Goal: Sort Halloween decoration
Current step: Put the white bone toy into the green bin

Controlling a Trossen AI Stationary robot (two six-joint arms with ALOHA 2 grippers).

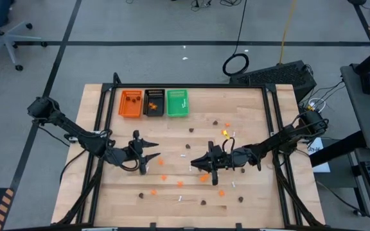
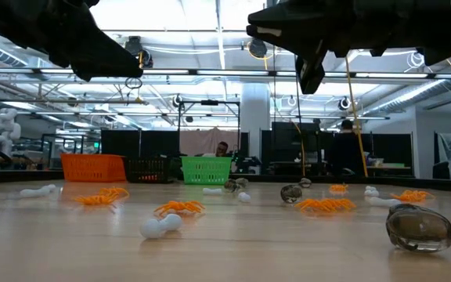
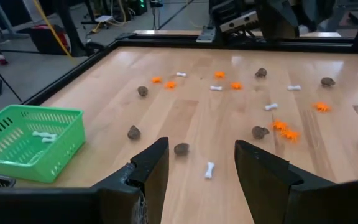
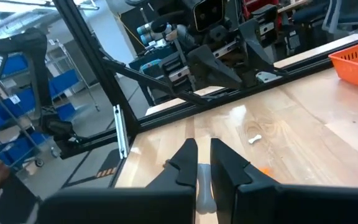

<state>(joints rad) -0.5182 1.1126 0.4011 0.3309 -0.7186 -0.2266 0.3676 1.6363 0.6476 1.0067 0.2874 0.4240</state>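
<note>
Three trays sit in a row at the table's far edge: the orange tray [image 1: 131, 103] holds small brown rocks, the black tray [image 1: 153, 102] holds small pieces, and the green tray [image 3: 27, 142] holds white sticks. The Halloween decoration [image 3: 259, 132] lies scattered across the table [image 1: 249, 115]. The left gripper [image 3: 201, 163] hovers open and empty. The right gripper [image 4: 202, 163] is clenched on a white stick [image 4: 203, 195].

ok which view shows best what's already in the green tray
The left wrist view: it looks down into the green tray, where white sticks lie on its floor. The high view shows the tray from above, contents small and harder to make out. The low view shows only its side wall. The right wrist view misses it.
</note>
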